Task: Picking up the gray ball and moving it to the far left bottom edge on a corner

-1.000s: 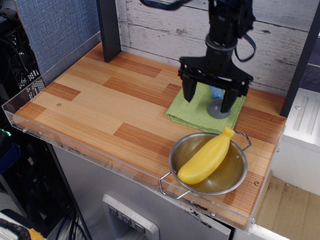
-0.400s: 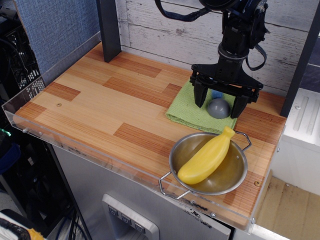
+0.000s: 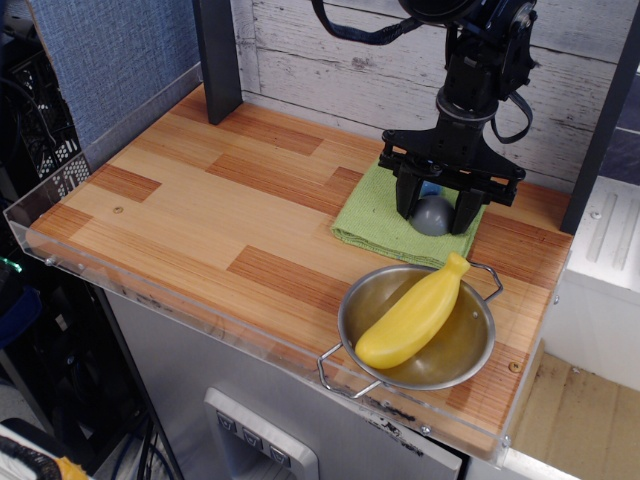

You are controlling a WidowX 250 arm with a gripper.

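Gripper (image 3: 435,212) fingers narrowed around the gray ball (image 3: 434,214) on the green cloth (image 3: 385,222) — contact unclear; ball looks light, rigid, likely slippery — grip across its widest part.

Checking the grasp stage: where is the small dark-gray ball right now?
The small dark-gray ball sits on the green cloth at the table's back right, between the black gripper fingers, just behind the metal bowl.

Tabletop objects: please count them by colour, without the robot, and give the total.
Gray: 1, the gray ball
Green: 1, the cloth
Yellow: 1, the banana
Silver: 1, the metal bowl
Total: 4
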